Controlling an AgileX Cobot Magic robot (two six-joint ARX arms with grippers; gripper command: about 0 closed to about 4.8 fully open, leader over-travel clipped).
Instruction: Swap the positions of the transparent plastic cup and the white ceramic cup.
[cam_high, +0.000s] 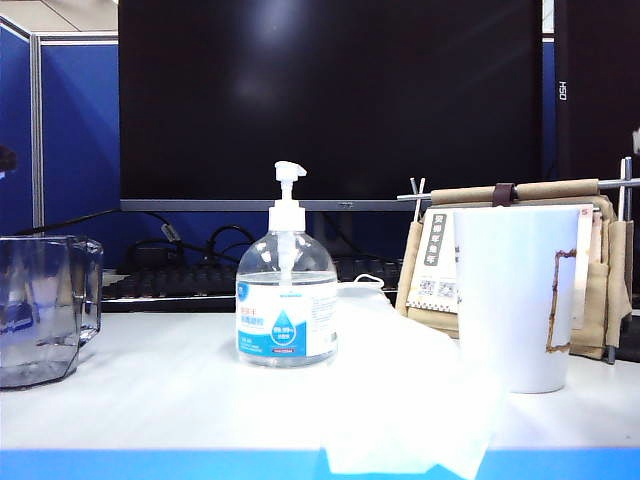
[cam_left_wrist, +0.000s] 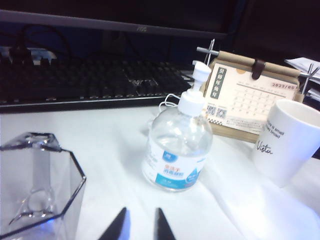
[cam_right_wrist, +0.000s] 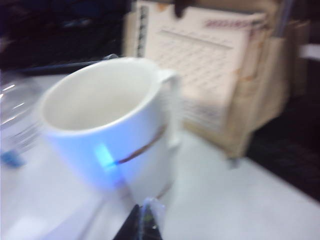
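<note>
White tabletop (cam_high: 150, 390) runs across the exterior view, backed by a dark monitor (cam_high: 330, 95) and a black keyboard (cam_high: 180, 280), with blue partition panels behind on the left. On the far left of that view stands the transparent plastic cup (cam_high: 45, 310), faceted and upright; on the right stands the white ceramic cup (cam_high: 515, 298), upright, a thin brown rectangle outlined on its side. Between them, well apart from both, sits a pump bottle of sanitizer (cam_high: 287, 300) with a blue-and-white label, and a white cloth or tissue (cam_high: 400, 400) lies spread toward the front edge. A tan desk calendar (cam_high: 520, 260) stands just behind the ceramic cup. Only a dark bit of each arm shows at the side edges of the exterior view. The left gripper (cam_left_wrist: 140, 226) hovers above the table near the clear cup, fingertips slightly apart with nothing between them. The right gripper (cam_right_wrist: 142, 225), blurred, sits just in front of the ceramic cup with its tips pressed together, empty.
</note>
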